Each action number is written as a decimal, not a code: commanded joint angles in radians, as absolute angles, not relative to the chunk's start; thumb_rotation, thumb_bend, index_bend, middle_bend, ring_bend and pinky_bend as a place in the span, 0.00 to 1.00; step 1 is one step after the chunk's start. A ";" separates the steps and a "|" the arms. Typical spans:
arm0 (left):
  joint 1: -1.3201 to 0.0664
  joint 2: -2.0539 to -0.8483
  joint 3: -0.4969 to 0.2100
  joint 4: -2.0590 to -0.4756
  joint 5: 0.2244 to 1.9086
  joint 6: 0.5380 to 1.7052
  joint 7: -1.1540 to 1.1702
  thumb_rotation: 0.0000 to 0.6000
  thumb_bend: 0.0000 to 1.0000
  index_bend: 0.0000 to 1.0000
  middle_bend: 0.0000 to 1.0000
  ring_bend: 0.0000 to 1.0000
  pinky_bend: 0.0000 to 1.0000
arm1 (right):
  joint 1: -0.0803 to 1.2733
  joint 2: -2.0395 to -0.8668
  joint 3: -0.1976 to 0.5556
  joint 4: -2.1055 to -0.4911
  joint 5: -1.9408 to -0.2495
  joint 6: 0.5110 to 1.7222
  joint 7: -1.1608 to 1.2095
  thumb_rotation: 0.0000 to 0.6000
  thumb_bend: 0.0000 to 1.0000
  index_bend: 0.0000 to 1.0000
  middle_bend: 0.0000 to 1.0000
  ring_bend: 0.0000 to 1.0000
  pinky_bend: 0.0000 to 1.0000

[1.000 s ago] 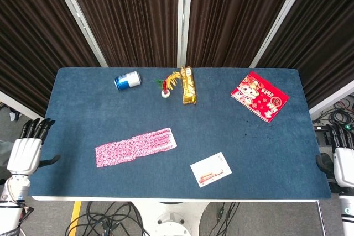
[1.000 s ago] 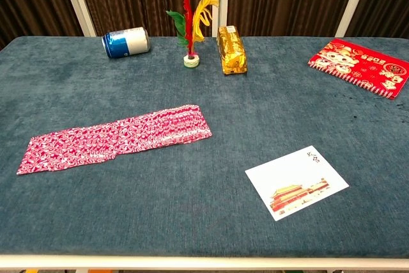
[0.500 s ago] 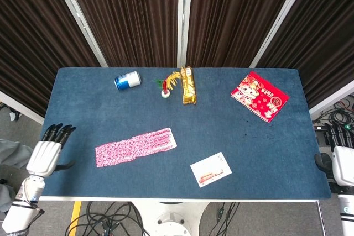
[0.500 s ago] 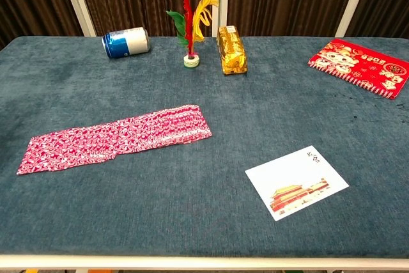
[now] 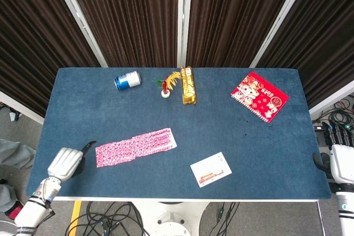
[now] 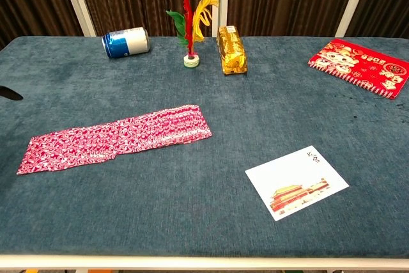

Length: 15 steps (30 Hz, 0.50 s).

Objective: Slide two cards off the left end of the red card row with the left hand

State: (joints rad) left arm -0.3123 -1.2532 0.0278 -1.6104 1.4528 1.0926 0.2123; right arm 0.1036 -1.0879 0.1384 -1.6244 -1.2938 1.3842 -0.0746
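Note:
The red patterned card row (image 5: pixel 135 146) lies fanned on the blue table (image 5: pixel 110 114), front left of centre; in the chest view the card row (image 6: pixel 115 139) runs from the left edge up to the middle. My left hand (image 5: pixel 66 161) hovers over the table's front left corner, just left of the row's left end, holding nothing. One dark fingertip (image 5: pixel 89 146) points toward the cards. In the chest view only a dark fingertip (image 6: pixel 9 94) shows at the left border. My right hand (image 5: pixel 343 161) hangs off the table's right edge, fingers straight, empty.
At the back stand a blue can (image 5: pixel 128 79) on its side, a feather shuttlecock (image 5: pixel 166 88) and a gold packet (image 5: pixel 188 85). A red notebook (image 5: pixel 259 96) lies back right. A white postcard (image 5: pixel 211 169) lies front centre, right of the card row.
My left hand has moved from beside the table's left edge in over the front left corner, toward the row's left end. The cards and my right hand have not moved.

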 commanded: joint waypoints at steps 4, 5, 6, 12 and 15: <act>-0.355 -1.268 0.052 -1.625 1.396 0.986 0.262 1.00 0.76 0.11 0.83 0.83 0.77 | 0.109 -1.092 0.141 -1.621 -1.284 1.375 -0.075 1.00 0.25 0.00 0.00 0.00 0.00; -0.363 -1.270 0.054 -1.626 1.381 0.964 0.271 1.00 0.76 0.11 0.83 0.83 0.77 | 0.109 -1.093 0.141 -1.621 -1.283 1.375 -0.076 1.00 0.25 0.00 0.00 0.00 0.00; -0.367 -1.271 0.054 -1.626 1.375 0.956 0.278 1.00 0.76 0.11 0.83 0.83 0.78 | 0.109 -1.093 0.141 -1.621 -1.283 1.374 -0.077 1.00 0.25 0.00 0.00 0.00 0.00; -0.384 -1.299 0.056 -1.611 1.322 0.927 0.337 1.00 0.76 0.11 0.84 0.83 0.78 | 0.111 -1.090 0.144 -1.627 -1.275 1.374 -0.085 1.00 0.25 0.00 0.00 0.00 0.00; -0.389 -1.308 0.058 -1.604 1.310 0.923 0.345 1.00 0.76 0.10 0.85 0.84 0.78 | 0.112 -1.090 0.145 -1.630 -1.273 1.375 -0.088 1.00 0.25 0.00 0.00 0.00 0.00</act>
State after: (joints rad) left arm -0.3881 -1.3077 0.0573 -1.6045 1.3106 0.9239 0.3443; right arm 0.1117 -1.0897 0.1447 -1.6299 -1.2727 1.3745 -0.0883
